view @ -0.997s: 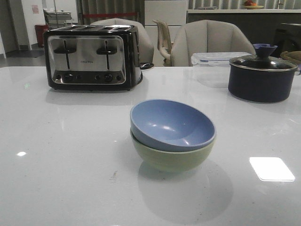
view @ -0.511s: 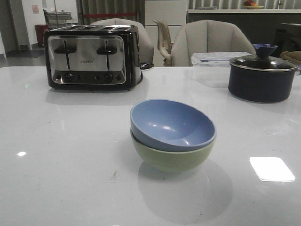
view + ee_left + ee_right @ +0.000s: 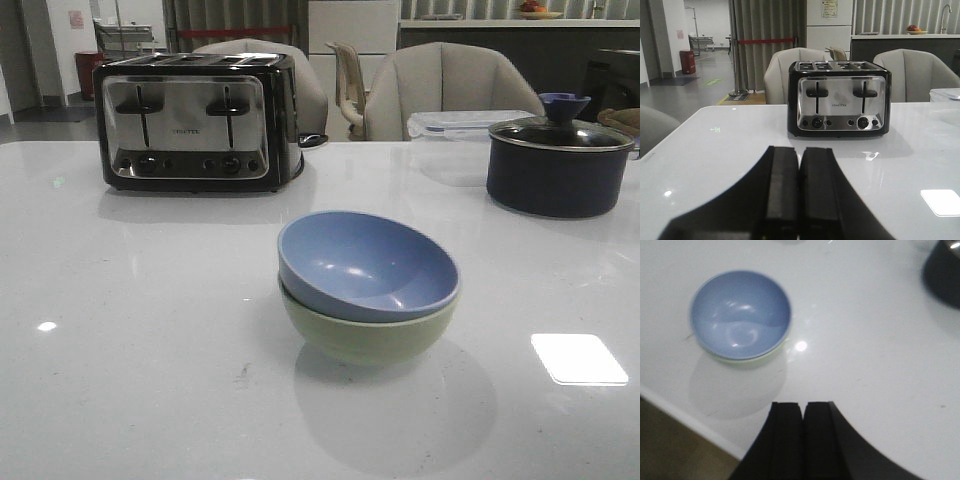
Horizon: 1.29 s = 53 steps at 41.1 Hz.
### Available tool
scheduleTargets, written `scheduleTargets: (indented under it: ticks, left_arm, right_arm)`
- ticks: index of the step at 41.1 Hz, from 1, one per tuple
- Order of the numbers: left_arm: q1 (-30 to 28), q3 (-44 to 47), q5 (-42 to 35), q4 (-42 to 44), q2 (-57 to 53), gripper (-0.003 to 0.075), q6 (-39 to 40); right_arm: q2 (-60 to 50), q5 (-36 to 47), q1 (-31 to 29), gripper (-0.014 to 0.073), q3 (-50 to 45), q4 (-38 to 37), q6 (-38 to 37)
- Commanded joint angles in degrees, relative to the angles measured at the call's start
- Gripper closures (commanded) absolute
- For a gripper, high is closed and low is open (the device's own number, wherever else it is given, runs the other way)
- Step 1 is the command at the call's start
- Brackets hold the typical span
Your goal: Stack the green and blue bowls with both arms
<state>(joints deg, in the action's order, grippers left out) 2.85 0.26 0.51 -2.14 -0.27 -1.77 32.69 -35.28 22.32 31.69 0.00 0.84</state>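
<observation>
The dusty blue bowl (image 3: 366,264) sits nested inside the pale green bowl (image 3: 365,338) in the middle of the white table; the blue bowl tilts slightly. In the right wrist view the blue bowl (image 3: 740,314) shows from above, with only a thin green rim (image 3: 774,353) of the green bowl under it. My right gripper (image 3: 803,405) is shut and empty, above the table and apart from the bowls. My left gripper (image 3: 799,149) is shut and empty, well above the table and facing the toaster. Neither arm shows in the front view.
A black and chrome toaster (image 3: 195,121) stands at the back left, also in the left wrist view (image 3: 839,98). A dark navy lidded pot (image 3: 558,155) stands at the back right beside a clear plastic container (image 3: 455,124). The table's near edge (image 3: 685,417) shows in the right wrist view.
</observation>
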Motion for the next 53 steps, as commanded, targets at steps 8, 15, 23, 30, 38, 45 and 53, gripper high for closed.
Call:
scheduleTargets:
  ticks: [8, 15, 23, 30, 38, 45, 53]
  left_arm:
    - [-0.1, 1.2, -5.2, -0.5, -1.2, 0.0619, 0.3]
    - [-0.1, 1.2, -5.2, -0.5, -1.2, 0.062, 0.3]
    - [-0.1, 1.2, -5.2, -0.5, -1.2, 0.0619, 0.3]
    - [-0.1, 1.2, -5.2, -0.5, -1.2, 0.0619, 0.3]
    - [-0.1, 1.2, -5.2, -0.5, -1.2, 0.0619, 0.3]
    - [-0.1, 1.2, -5.2, -0.5, -1.2, 0.0619, 0.3]
    - [-0.1, 1.2, -5.2, -0.5, -1.2, 0.062, 0.3]
  right_arm:
    - [-20.3, 19.9, -15.3, 0.0559, -16.0, -1.8, 0.5]
    - [-30.8, 26.1, -19.3, 0.0559, -26.5, -1.8, 0.5]
    - [-34.4, 34.1, -19.4, 0.0559, -33.3, -1.0, 0.5]
    - [-34.5, 36.0, -19.4, 0.0559, -33.2, 1.3, 0.5]
    - [-34.5, 37.4, -19.4, 0.0559, -33.2, 1.4, 0.5]
    - [-34.5, 37.4, -19.4, 0.0559, -33.2, 1.4, 0.5]
    - [-34.5, 37.4, -19.4, 0.0559, -33.2, 1.4, 0.5]
